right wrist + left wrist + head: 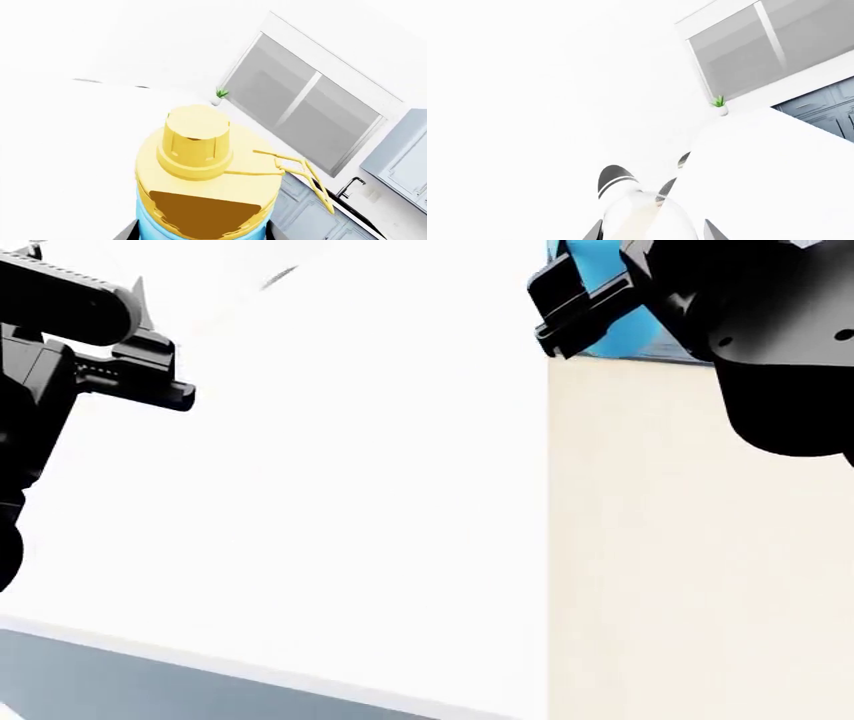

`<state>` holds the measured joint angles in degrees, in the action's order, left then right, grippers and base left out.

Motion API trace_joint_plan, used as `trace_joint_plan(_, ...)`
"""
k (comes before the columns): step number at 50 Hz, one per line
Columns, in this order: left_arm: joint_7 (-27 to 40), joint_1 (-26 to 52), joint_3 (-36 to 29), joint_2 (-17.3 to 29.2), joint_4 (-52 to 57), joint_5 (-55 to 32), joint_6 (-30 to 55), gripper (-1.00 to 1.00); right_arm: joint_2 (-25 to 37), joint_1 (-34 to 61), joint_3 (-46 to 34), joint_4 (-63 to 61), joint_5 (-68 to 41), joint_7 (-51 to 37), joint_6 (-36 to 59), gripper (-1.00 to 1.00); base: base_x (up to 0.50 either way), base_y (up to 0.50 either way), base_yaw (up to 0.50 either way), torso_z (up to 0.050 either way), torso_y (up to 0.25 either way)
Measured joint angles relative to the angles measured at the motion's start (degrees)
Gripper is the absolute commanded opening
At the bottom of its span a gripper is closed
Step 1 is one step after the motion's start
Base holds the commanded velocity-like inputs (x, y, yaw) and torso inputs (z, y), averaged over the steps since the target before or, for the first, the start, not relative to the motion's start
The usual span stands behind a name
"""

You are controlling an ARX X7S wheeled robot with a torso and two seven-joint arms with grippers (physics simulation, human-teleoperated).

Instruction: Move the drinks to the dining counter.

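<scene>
Carry step: right claw (587, 310) grips the blue flask (200, 200), left claw (650, 232) grips the clear bottle (644, 217); next, lower both onto the white surface (334, 490).

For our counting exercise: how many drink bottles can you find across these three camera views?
2. The sky-blue flask with the yellow lid sits in the right gripper; the clear bottle sits in the left gripper. Others may be out of view.

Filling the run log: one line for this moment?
left gripper: holds clear bottle | right gripper: holds sky-blue flask | white counter below
</scene>
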<state>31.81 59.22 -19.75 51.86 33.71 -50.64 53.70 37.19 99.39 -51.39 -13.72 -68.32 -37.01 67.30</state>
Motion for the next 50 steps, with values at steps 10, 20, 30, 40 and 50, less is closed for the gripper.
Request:
trace_joint_plan(10, 0.06, -0.17, 0.08, 0.15, 0.09, -0.12, -0.06, -1.00, 0.04, -0.06, -0.08, -0.06, -0.08, 0.04, -0.13, -1.00, -0.49, -0.10, 0.00, 0.000, 0.001)
trace_joint_plan(20, 0.08, -0.01, 0.06, 0.15, 0.13, -0.24, 0.02, -1.00, 0.09, 0.18, -0.04, -0.19, -0.34, 0.01, 0.00, -1.00, -0.49, -0.10, 0.00, 0.001, 0.001)
trace_joint_plan(30, -0.01, 0.39, -0.21, -0.02, 0.03, -0.18, 0.14, -1.00, 0.14, 0.21, -0.06, -0.20, -0.39, 0.12, -0.18, -1.00, -0.49, -0.10, 0.00, 0.000, 0.001)
trace_joint_plan(40, 0.13, 0.35, -0.23, 0.15, -0.07, 0.19, 0.22, -1.00, 0.17, -0.28, 0.34, -0.34, -0.92, 0.25, -1.07, -1.00, -0.31, -0.03, 0.00, 0.000, 0.000)
trace_joint_plan(50, 0.03, -0.13, -0.30, 0.19, 0.01, 0.04, -0.17, -1.00, 0.39, -0.77, 1.02, -0.08, -1.29, 0.02, -1.84, -1.00, -0.02, 0.12, 0.00, 0.001, 0.002)
